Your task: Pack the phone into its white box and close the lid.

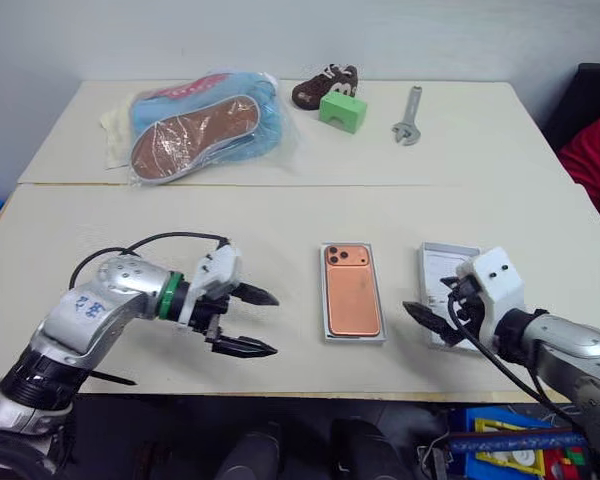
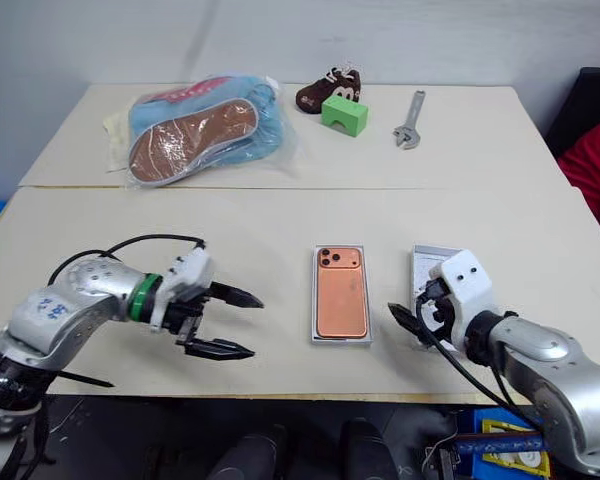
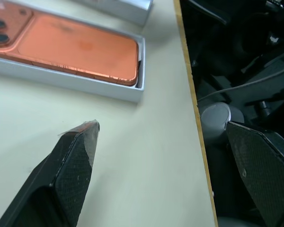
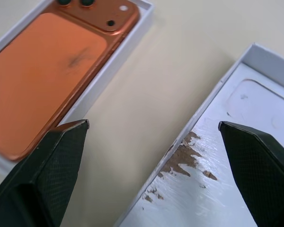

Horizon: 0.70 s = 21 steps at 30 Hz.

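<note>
The phone [image 1: 352, 291] lies back up inside the white box [image 1: 354, 336] at the near middle of the table [image 1: 280, 215], camera lenses toward the far end. Just to its right sits the lid [image 1: 438, 265], inside face up, torn brown patches showing. The right gripper [image 1: 432, 318] hovers over the lid's near end, jaws spread wide, empty. The left gripper [image 1: 252, 322] hangs left of the box, fingers wide apart, holding nothing.
</note>
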### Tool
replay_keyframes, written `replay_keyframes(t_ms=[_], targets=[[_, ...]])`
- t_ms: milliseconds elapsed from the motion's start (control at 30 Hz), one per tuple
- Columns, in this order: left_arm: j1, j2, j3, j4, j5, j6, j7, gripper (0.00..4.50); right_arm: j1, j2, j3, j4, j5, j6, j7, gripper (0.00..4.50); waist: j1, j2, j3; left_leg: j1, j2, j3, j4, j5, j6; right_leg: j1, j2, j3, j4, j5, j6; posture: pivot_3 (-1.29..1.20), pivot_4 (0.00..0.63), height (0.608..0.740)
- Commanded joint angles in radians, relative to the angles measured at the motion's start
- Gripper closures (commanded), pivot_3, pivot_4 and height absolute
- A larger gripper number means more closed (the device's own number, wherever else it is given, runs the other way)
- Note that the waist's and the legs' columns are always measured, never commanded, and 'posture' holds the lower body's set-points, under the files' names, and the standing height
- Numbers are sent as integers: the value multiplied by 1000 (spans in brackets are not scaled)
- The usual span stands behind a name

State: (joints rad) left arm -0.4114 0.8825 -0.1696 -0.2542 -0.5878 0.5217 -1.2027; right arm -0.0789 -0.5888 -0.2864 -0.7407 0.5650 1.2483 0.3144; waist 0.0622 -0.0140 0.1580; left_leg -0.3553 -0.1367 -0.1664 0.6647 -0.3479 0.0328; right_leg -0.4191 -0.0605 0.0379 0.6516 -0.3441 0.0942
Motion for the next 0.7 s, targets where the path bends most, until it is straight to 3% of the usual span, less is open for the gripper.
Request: replay_keyframes(t_ms=[33, 200, 500, 700], targets=[[4, -41, 72, 27, 56, -164, 1, 24, -27, 79, -21, 16, -40, 66, -112, 0, 1, 1, 0, 0, 0, 0, 0, 0, 0, 0, 0, 0, 0, 0, 0, 0, 150, 740], [-26, -106, 100, 57, 93, -198, 61, 0, -30, 153, 21, 52, -98, 77, -193, 1225, -8, 1, 1, 0, -1, 0, -1, 0, 1, 0, 0, 0, 0, 0, 0, 0, 150, 740], [-23, -115, 114, 82, 117, -205, 49, 0, 4, 254, 27, -35, -127, 111, -252, 4412, -32, 1, 0, 1, 0, 0, -1, 0, 1, -1, 0, 0, 3, 0, 0, 0, 150, 740], [-4, -112, 120, 104, 136, -215, 47, 0, -160, 285, -121, -68, 28, 271, -110, 4481, -46, 2, 1, 1, 0, 2, 0, 0, 1, -2, 0, 0, 4, 0, 0, 0, 150, 740]])
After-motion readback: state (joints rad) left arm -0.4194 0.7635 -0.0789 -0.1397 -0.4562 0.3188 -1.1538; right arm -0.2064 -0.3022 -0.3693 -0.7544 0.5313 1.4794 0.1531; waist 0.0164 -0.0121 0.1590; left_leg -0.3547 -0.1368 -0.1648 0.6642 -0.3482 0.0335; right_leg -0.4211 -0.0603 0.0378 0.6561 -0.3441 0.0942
